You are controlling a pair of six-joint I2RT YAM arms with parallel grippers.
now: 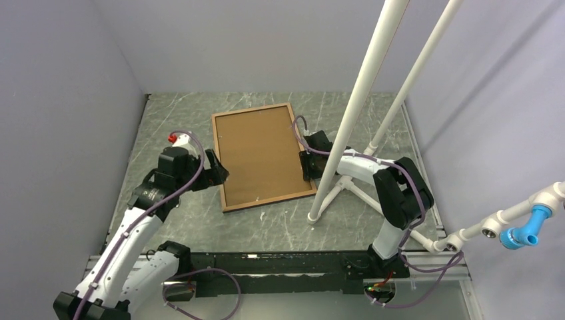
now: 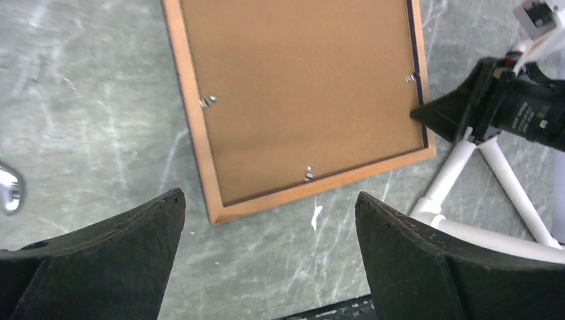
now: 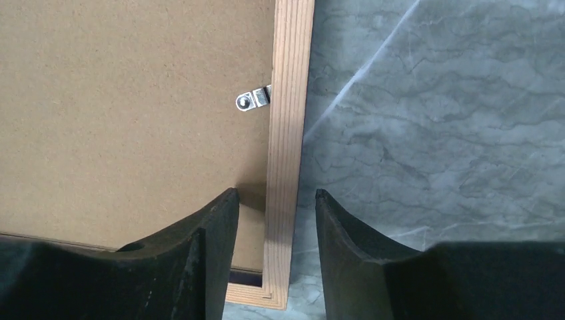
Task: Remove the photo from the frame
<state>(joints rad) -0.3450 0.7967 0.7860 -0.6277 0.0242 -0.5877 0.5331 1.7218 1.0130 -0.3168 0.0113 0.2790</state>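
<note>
frame location: frame (image 3: 290, 167) lies flat and face down mid-counter (image 1: 166, 120), between the two arms. Brown backing board (image 1: 262, 153) is up, with a light wood rim around it.
photo: not visible. Judged to sit under the backing board, facing the counter.
left fingers (image 2: 100, 267): spread wide, holding nothing, hovering by the frame's near-left corner.
right fingers (image 3: 166, 267): about half-narrowed, straddling the right rim close to its near corner. One is over the board, one over the counter outside. A gap shows on the board side, so no clamp is visible.
clips (image 3: 253, 100): small metal turn tabs on the board, reaching to the rim. Three show in the left wrist view, one in the right.
frame handling: judged light, thin and stiff. Likely to skate on the smooth veined counter if pushed from one side. Pinch across the rim to pin it.
board handling: thin fibreboard, fairly stiff, sitting flush in the recess, so there is no free edge to pinch. The tabs need swinging off before an edge can be lifted.
photo handling: thin print, probably floppy, easy to crease or smudge. Take it by a corner or edge with a light pinch.
glass: cannot tell if there is any. If so it is fragile, so don't tip the frame.
writing: none on the frame or board. There is small white print on the right arm's wrist housing, too small to read.
</note>
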